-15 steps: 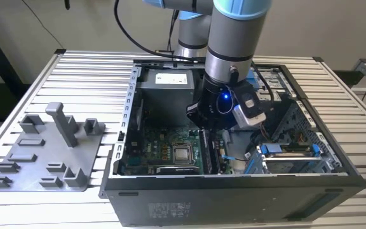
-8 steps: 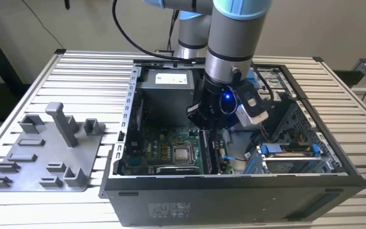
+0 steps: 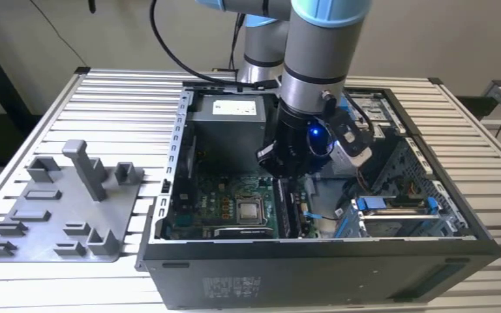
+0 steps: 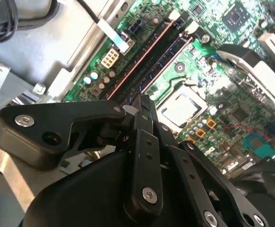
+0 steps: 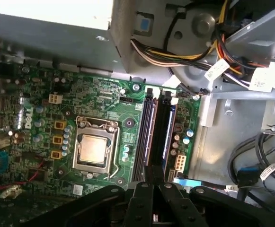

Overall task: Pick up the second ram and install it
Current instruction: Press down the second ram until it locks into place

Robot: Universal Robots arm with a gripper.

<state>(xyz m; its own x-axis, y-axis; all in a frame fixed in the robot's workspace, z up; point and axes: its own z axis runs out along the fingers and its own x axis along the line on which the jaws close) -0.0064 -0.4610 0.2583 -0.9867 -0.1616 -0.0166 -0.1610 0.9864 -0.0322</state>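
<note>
The black pincer (image 5: 151, 182) hovered clenched and empty just above the slim dark memory stick (image 5: 168, 130) seated in the green motherboard (image 5: 104, 99).

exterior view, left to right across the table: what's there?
Grey plastic tray with upright blocks → open black computer case with green motherboard → black gripper above the memory slots → blue-tabbed drive bay.

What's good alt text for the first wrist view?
The gripper hangs above the motherboard, right over two parallel memory slots. A ram stick with a bluish label stands in the slot farther from the CPU socket; bundled cables run beyond the board.
</note>
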